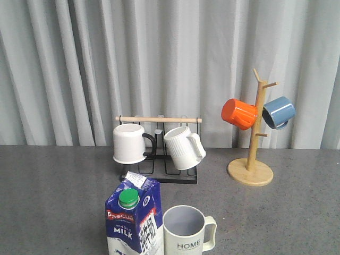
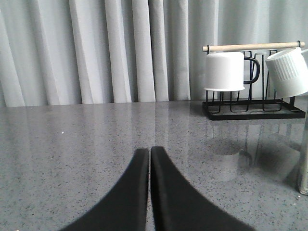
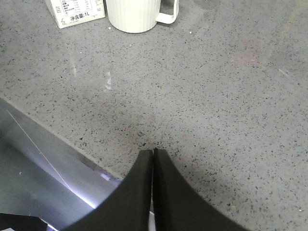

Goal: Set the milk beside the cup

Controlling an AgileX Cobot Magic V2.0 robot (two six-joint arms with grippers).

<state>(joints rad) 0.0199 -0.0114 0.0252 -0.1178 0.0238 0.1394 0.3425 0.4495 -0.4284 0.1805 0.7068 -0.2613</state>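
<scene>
Milk point(image 1: 133, 220) upright at the counter point(image 1: 53, 202) near edge, six o'clock, cup point(image 1: 184, 231) just beside at its three o'clock, bare counter toward nine, left fingers point(image 2: 150, 159) pressed together, right fingers point(image 3: 153, 161) pressed together over the counter edge.

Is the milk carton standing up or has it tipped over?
Upright. In the front view the milk stands with its gable top and green cap uppermost, close beside the HOME cup.

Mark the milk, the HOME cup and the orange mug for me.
milk point(image 1: 130, 226), front view, on the blue front panel.
HOME cup point(image 1: 184, 241), front view, on the outer wall above the lettering.
orange mug point(image 1: 239, 113), front view, on its side wall.
</scene>
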